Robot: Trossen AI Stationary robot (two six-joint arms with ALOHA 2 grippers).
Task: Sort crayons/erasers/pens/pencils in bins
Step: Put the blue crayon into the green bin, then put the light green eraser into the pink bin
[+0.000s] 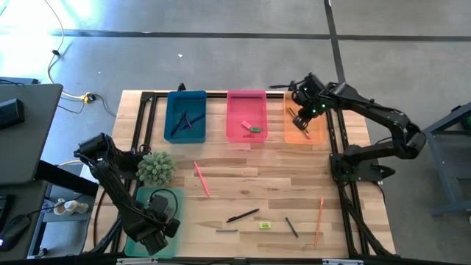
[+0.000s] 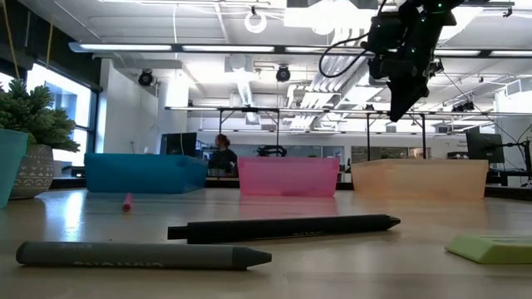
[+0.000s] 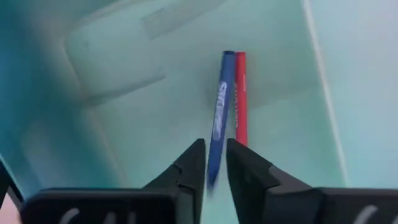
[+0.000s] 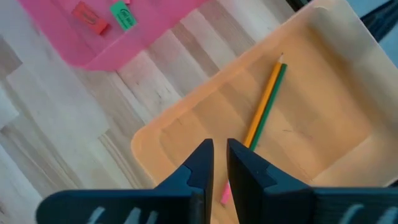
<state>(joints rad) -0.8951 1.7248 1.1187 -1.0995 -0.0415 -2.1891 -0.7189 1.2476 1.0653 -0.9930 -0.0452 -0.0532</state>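
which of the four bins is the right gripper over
The orange bin, the rightmost of the three along the table's far edge. The right gripper hangs above it; the pink bin and blue bin sit to its left.

- I see the blue bin [image 1: 186,115] holding dark pens [image 1: 184,122].
- The pink bin [image 1: 246,115] holds a red and a green eraser [image 1: 255,129].
- The orange bin [image 4: 311,118] holds an orange and a green pencil [image 4: 266,107], side by side.
- The green bin [image 3: 155,112] holds a blue crayon [image 3: 221,115] beside a red one.
- Loose on the table: a black pen [image 1: 243,215], a pink crayon [image 1: 202,179], an orange pencil [image 1: 319,219].

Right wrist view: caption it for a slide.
Right gripper hovers over the orange bin holding two pencils.
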